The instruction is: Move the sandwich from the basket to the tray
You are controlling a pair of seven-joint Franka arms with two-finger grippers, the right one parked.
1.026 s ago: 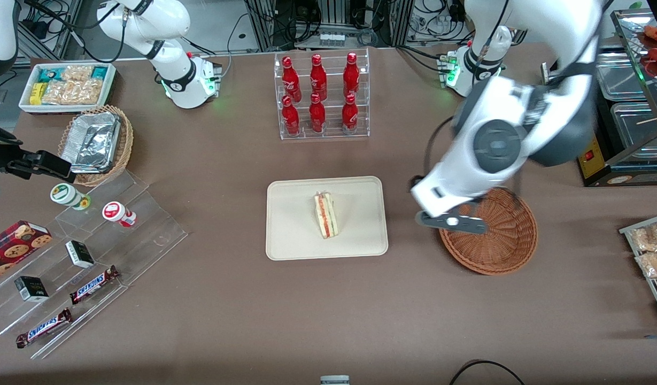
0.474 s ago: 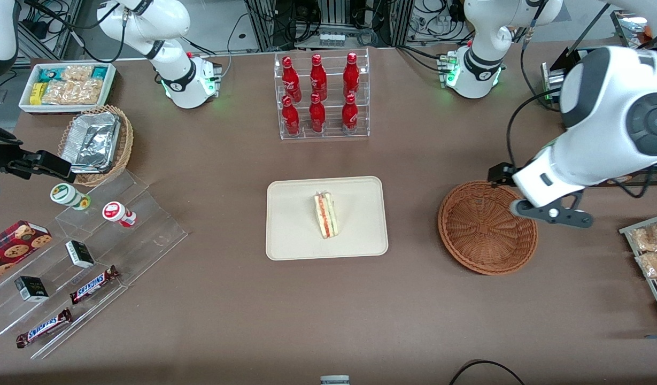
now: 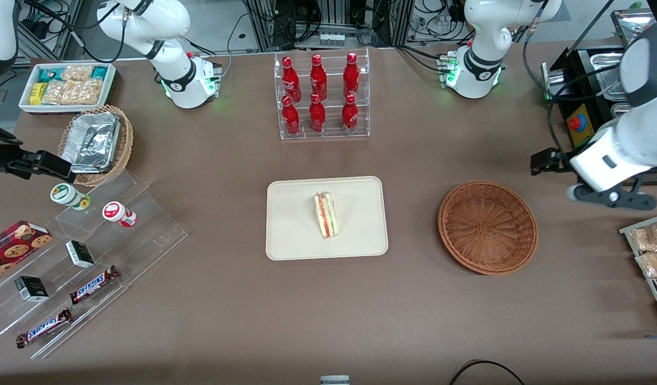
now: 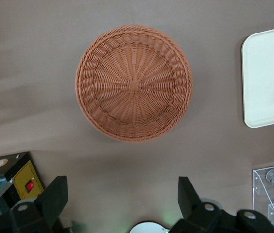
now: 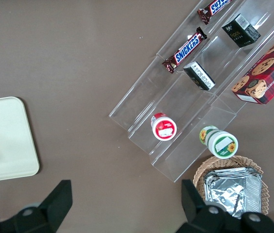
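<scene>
The sandwich (image 3: 326, 215), a pale wedge with red and green filling along one edge, lies on the cream tray (image 3: 291, 235) at mid-table. The round reddish-brown basket (image 3: 487, 227) beside the tray holds nothing; in the left wrist view its woven inside (image 4: 134, 82) is bare, and a corner of the tray (image 4: 268, 77) shows. My gripper (image 3: 609, 195) hangs high above the table, off the basket's rim toward the working arm's end. Its black fingers (image 4: 57, 194) stand wide apart, open, with only brown table between them.
A clear rack of red bottles (image 3: 320, 96) stands farther from the front camera than the tray. A black box with a red button (image 3: 577, 125) and bagged snacks (image 3: 649, 246) sit at the working arm's end. Acrylic steps with snacks (image 3: 87, 251) and a tan foil-tray basket (image 3: 95, 141) lie toward the parked arm's end.
My arm has swung from over the basket's tray-side rim, across the basket, out toward the working arm's end of the table. Sandwich, tray and basket have not moved.
</scene>
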